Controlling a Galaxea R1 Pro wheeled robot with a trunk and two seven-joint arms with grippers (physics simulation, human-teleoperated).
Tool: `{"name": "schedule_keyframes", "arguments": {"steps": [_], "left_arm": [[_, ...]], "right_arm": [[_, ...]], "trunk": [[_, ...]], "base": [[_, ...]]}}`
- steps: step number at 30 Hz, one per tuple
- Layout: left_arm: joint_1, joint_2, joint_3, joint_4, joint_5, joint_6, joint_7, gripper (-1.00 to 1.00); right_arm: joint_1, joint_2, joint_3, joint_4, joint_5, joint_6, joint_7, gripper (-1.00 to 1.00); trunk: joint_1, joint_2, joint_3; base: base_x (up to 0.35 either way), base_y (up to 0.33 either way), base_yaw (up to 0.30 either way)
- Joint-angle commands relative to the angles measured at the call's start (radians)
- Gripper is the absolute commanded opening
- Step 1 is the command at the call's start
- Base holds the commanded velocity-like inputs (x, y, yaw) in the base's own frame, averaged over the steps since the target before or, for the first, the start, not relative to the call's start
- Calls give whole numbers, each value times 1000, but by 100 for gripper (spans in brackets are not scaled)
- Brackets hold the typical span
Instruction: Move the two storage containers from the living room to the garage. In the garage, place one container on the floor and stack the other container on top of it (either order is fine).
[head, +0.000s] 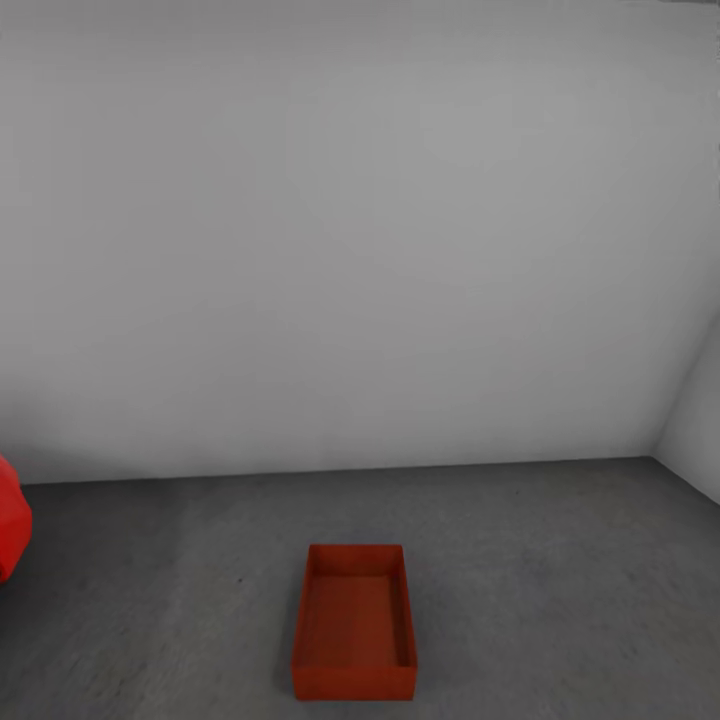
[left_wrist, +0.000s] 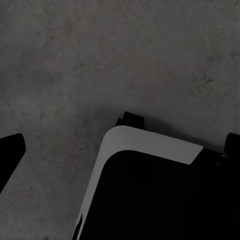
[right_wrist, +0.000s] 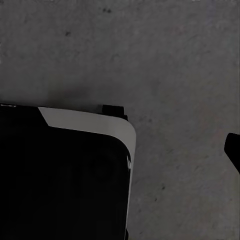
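Head view: plain grey-white garage wall (head: 360, 230) takes up most of the frame, meeting a second wall at a corner on the right. Below it, dark grey speckled concrete floor (head: 560, 590).

One orange-red rectangular open-topped storage container (head: 354, 620) sits flat and upright on the floor, centred just ahead of the robot, long axis pointing toward the wall, well apart from it. Interior empty. At the left edge, a sliver of glossy red car body (head: 12, 530), apart from the bin.

Wrist views: both look down onto the concrete, with the robot's black-and-white base (left_wrist: 150, 190) below. A dark tip (left_wrist: 10, 152) at the frame edge may be a finger of the left end effector; a similar one (right_wrist: 234, 150) on the right. Cannot tell whether either end effector is spread or pressed together; nothing seen pinched.

Judgement: first bin placed, so half done. Next calls for bringing the second bin and lowering it squarely onto this one, walls aligned
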Motion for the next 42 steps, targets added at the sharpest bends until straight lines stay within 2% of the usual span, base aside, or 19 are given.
{"name": "schedule_keyframes", "arguments": {"steps": [1, 19, 33, 42], "left_arm": [[-1, 0, -1, 1, 4, -3, 2, 100], [-1, 0, -1, 1, 4, -2, 2, 100], [-1, 0, -1, 1, 4, -2, 2, 100], [-1, -7, -1, 1, 4, -5, 2, 100]], "right_arm": [[-1, 1, 9, 3, -10, -6, 0, 100], [-1, 1, 10, 3, -9, -5, 0, 100], [-1, -2, 10, 3, 3, -8, 0, 100], [-1, 0, 9, 3, -9, -18, -5, 100]], "trunk": [[0, -1, 1], [0, -1, 29], [0, -1, 31], [0, -1, 34]], "base": [[0, 0, 0], [0, 0, 0], [0, 0, 0], [0, 0, -62]]}}
